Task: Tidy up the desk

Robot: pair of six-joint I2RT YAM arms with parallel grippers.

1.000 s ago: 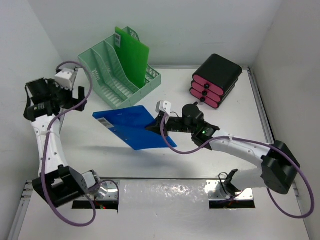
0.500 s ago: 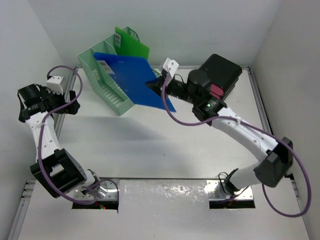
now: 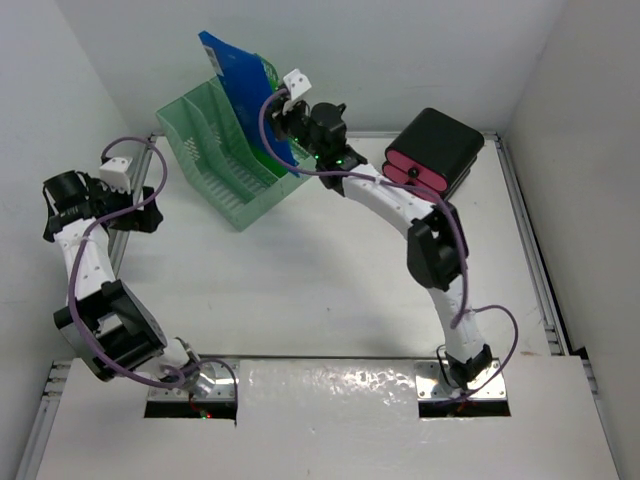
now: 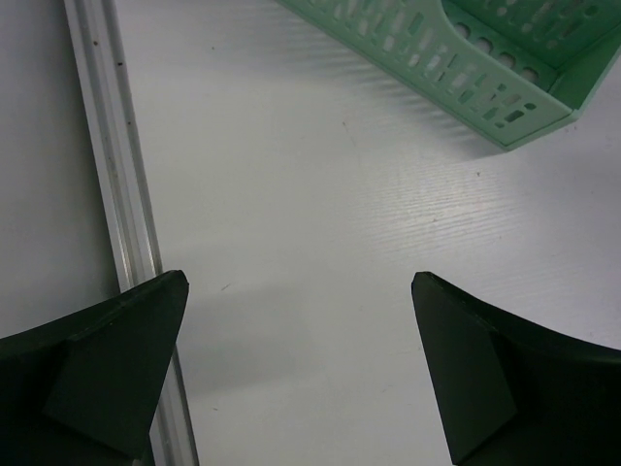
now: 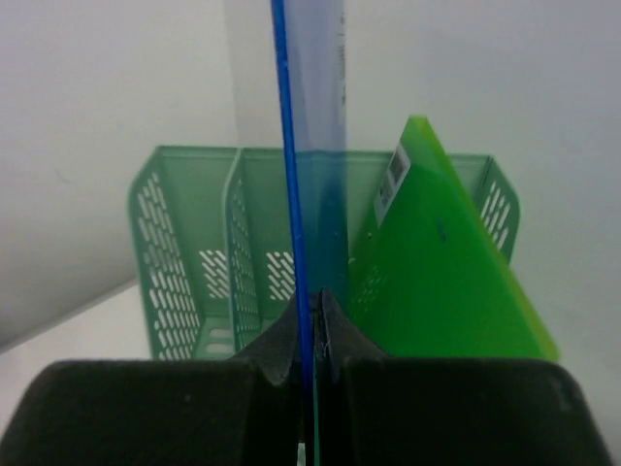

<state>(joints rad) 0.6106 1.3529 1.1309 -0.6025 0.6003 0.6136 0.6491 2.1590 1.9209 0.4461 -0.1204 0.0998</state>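
Observation:
A blue folder (image 3: 232, 70) stands upright over the mint-green file rack (image 3: 210, 150) at the back left of the desk (image 3: 330, 290). My right gripper (image 3: 281, 124) is shut on its near edge. In the right wrist view the folder's thin blue edge (image 5: 290, 194) runs straight up from the shut gripper (image 5: 310, 303), above the rack's middle slot (image 5: 272, 243). A green folder (image 5: 437, 282) leans in the slot to its right. My left gripper (image 3: 138, 208) hovers open near the desk's left rail, and nothing lies between its fingers (image 4: 107, 369).
A black drawer unit with pink fronts (image 3: 432, 152) sits at the back right. The silver rail (image 4: 116, 175) runs under my left gripper (image 4: 301, 320), and the rack's near corner (image 4: 485, 87) lies to its right. White walls close in the desk.
My right arm has carried the blue folder from the middle of the desk up and back, turning it upright over the rack. The left arm drew back slightly toward the left wall.

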